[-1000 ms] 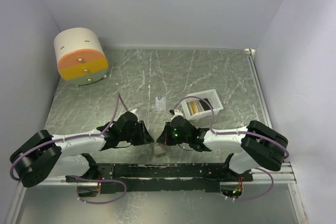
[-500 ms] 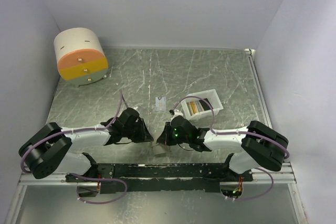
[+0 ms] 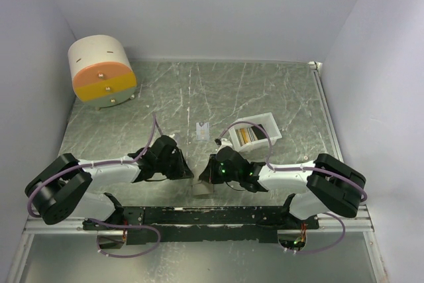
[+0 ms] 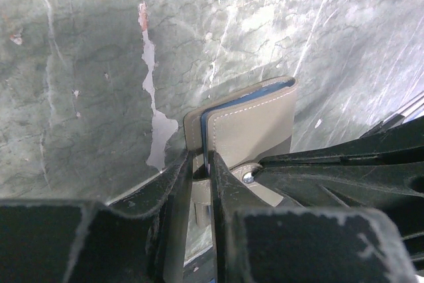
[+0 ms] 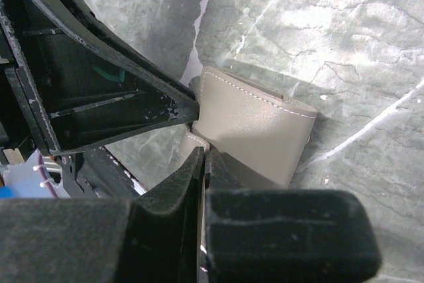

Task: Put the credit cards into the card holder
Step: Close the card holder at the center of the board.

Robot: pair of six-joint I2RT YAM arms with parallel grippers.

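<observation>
The card holder [image 3: 202, 189], a taupe-grey wallet with a blue inside, stands on edge near the table's front edge between both grippers. In the left wrist view my left gripper [image 4: 202, 164] is shut on one leaf of the wallet [image 4: 255, 117]. In the right wrist view my right gripper [image 5: 205, 154] is shut on the wallet [image 5: 258, 124] at its small tab edge. One pale credit card [image 3: 203, 130] lies flat on the table behind the grippers. More cards [image 3: 248, 135] stand in the white slotted tray [image 3: 270, 124].
A rounded cream-and-orange chest of drawers stands at the back left. White walls close the table on three sides. The black arm-mount rail [image 3: 212, 215] runs right in front of the wallet.
My left arm has swung its elbow to the right and its gripper has edged up against the wallet. The wallet and right gripper have barely moved.
</observation>
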